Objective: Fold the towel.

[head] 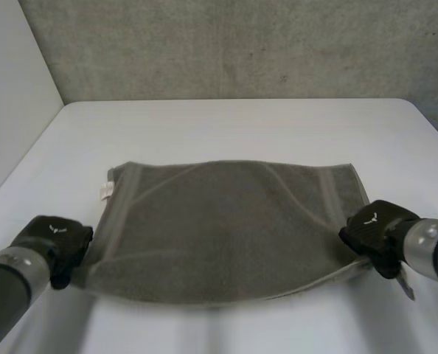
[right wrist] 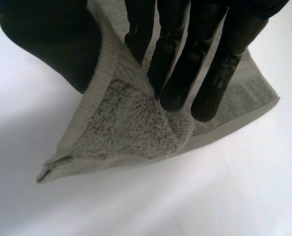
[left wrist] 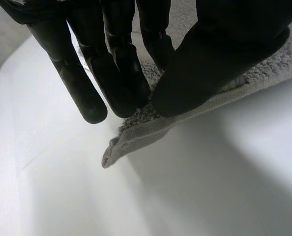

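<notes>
A grey towel [head: 226, 228] lies spread on the white table [head: 234, 125], its near edge lifted a little. My left hand [head: 60, 240] holds the towel's near left corner; in the left wrist view the fingers [left wrist: 119, 73] and thumb pinch the towel [left wrist: 146, 125] at its hem. My right hand [head: 374, 228] holds the near right corner. In the right wrist view its fingers [right wrist: 185, 64] press the towel [right wrist: 131, 123] against the thumb, and the corner hangs below them.
A small white label [head: 105, 190] sticks out at the towel's far left corner. A grey wall [head: 241, 44] stands behind the table. Bare table surface lies beyond the towel and on both sides.
</notes>
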